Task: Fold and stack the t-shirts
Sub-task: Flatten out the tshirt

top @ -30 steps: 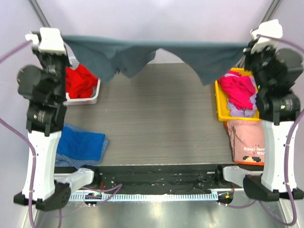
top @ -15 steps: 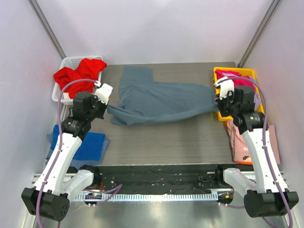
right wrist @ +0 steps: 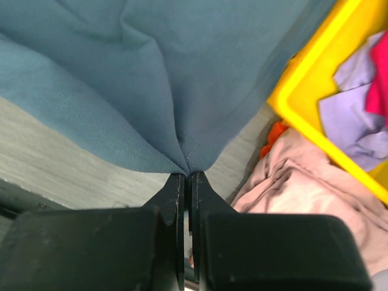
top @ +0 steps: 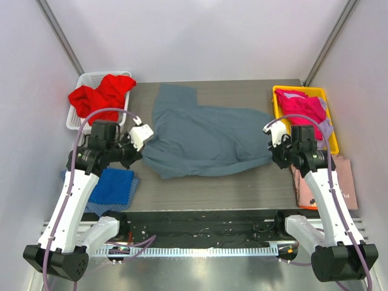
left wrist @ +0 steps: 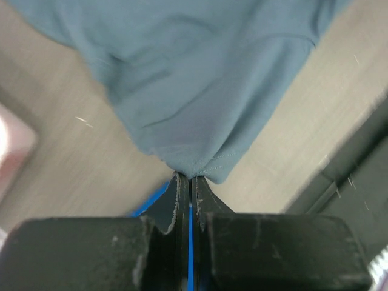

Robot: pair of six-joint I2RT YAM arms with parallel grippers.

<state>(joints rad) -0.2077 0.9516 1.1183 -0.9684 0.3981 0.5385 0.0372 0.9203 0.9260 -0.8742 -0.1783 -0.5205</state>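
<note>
My left hand [top: 142, 139] and right hand [top: 271, 143] each pinched shut on an edge of the slate blue-grey t-shirt [top: 203, 139], which lay spread mid-counter [top: 242, 182]. The far-left white basket [top: 97, 74] held a red t-shirt [top: 100, 94]. The far-right yellow bin [top: 300, 89] held a magenta t-shirt [top: 301, 107].

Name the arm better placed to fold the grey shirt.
Probably left. Both pinch the grey shirt, but the right gripper sits beside the yellow bin, while the left gripper has open table.

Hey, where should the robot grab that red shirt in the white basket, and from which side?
Probably a raised fold near the middle of the red t-shirt, coming straight down. It lies crumpled, spilling over the rim of the white basket, whose walls would block a sideways approach.
</note>
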